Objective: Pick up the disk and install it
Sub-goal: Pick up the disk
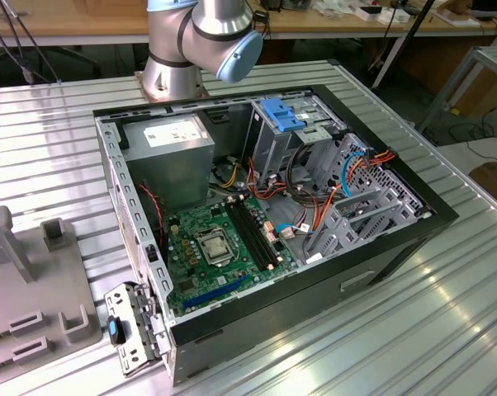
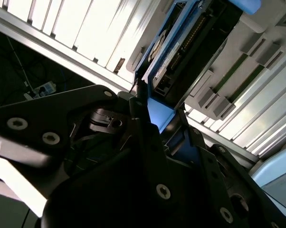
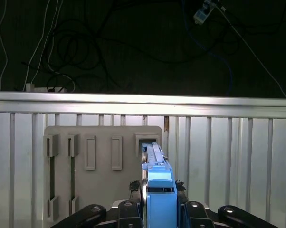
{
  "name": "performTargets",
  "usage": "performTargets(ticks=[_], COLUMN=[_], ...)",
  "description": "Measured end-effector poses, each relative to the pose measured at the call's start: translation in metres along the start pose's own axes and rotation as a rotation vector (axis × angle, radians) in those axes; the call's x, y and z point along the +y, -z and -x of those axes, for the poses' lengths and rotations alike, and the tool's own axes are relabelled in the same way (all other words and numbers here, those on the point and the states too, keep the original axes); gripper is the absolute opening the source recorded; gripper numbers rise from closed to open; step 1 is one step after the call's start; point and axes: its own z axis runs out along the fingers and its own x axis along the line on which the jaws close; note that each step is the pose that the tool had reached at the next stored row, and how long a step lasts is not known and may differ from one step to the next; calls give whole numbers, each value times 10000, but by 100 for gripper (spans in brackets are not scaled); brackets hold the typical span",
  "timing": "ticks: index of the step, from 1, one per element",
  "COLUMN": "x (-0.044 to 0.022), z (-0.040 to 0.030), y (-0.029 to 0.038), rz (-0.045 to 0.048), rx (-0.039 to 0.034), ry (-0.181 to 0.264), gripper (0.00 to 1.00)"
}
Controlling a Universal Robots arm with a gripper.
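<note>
A ribbed metal surface [image 1: 447, 330] carries an open computer case [image 1: 381, 264]. Inside the case, a tall grey drive cage [image 1: 273, 144] stands at about twelve o'clock, topped by a fixed blue bracket [image 1: 283, 111]. In the exterior view, a grey slotted holder [image 1: 17, 289] lies on the surface at about eight o'clock from the case.

In the first wrist view, the pincer [image 3: 160, 195] hangs over that holder. It is pressed together on the disk [image 3: 155, 161], pinching it edge-on by its bright blue carrier rail. The disk's far end reaches to one slot of the holder. It cannot be told whether that end is seated in the slot or just clear of it.

The step in hand appears to be drawing the disk out of the holder. Doing this well likely means keeping a firm, even hold on both sides of the rail. The pull should run straight along the slot's own line, without tilt or twist. That way the carrier does not scrape or jam against the slot walls, and the drive does not slip in the grasp.
</note>
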Motion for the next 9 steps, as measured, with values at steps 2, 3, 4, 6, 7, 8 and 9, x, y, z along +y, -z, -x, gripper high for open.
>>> performTargets(ticks=[2,3,4,6,7,8,9], x=[0,0,0,0,0,0,0], z=[0,0,0,0,0,0,0], y=[4,6,6,6,6,6,6], rz=[-1,-1,-1,-1,-1,-1,-1], rx=[0,0,0,0,-1,0,0], ry=[0,0,0,0,0,0,0], gripper=[37,37,37,37,37,37,37])
